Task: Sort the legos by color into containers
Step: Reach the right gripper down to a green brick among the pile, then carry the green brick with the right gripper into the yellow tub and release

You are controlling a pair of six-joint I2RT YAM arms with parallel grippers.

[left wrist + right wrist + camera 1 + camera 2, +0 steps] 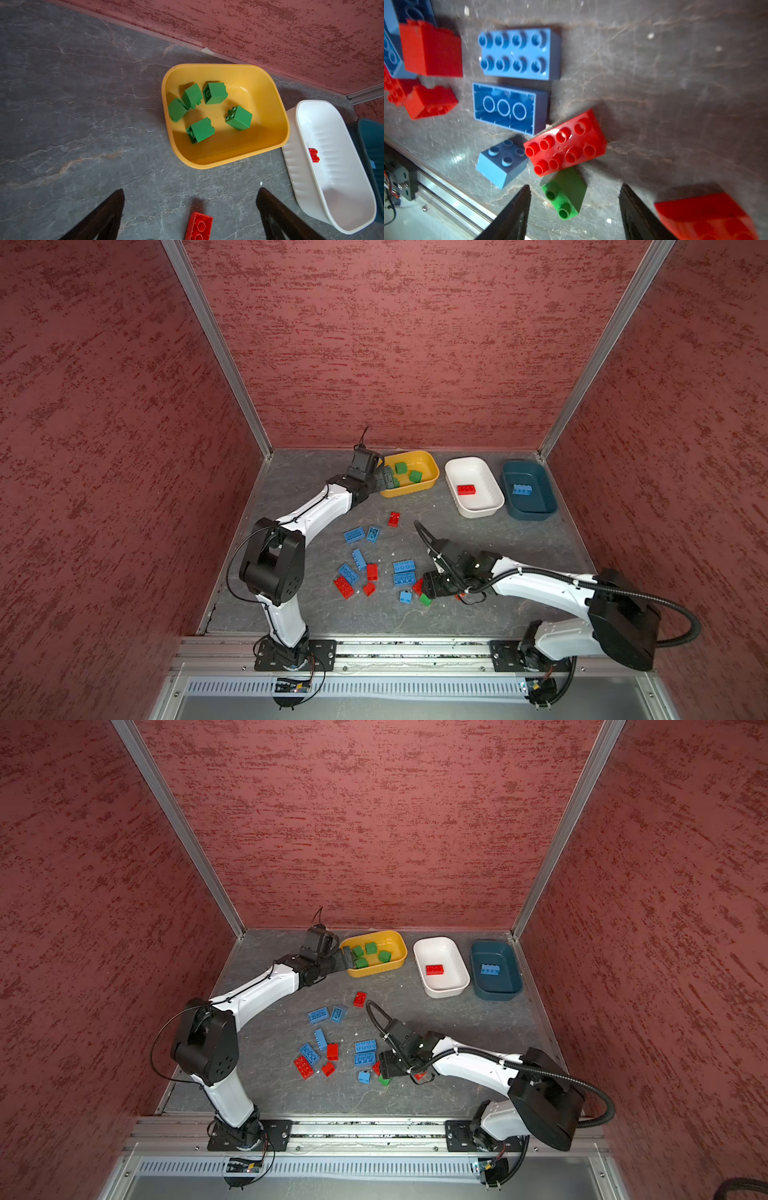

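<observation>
Left gripper [190, 191] hangs at the left end of the yellow-orange rounded plastic tub [432, 467], jaws spread wide, nothing between them. In that tub are five green near-cubic studded bricks [214, 92], tipped every which way and bunched toward the gripper's end. The tub sits close under the red textured back wall [374, 344], so there's little room behind it.

Just beside it is the white ribbed plastic tub [478, 512] with one red oblong brick [466, 489] inside. Next along is the dark teal-blue plastic tub [534, 514], holding one blue oblong brick [522, 489].

A lone red brick [394, 519] lies on the grey stone-look table [498, 556] in front of the yellow tub, open surface all round it.

Right gripper [575, 186] is low at the front of the loose pile, jaws parted either side of a small green brick [566, 195] lying on its side. Neither finger is seen touching it. It's tight here: a red eight-stud brick [564, 143] overlaps the green one's far edge in the wrist view. A small blue four-stud brick [503, 164] is just beside, and another red block [706, 216] sits just outside one finger. Beyond them lie two blue eight-stud bricks [519, 53] side by side, one studs up, one hollow side up.

The aluminium front rail [452, 199] runs near. More blue and red bricks [353, 568] spread to the left, with bare table to the right, between pile and tubs
</observation>
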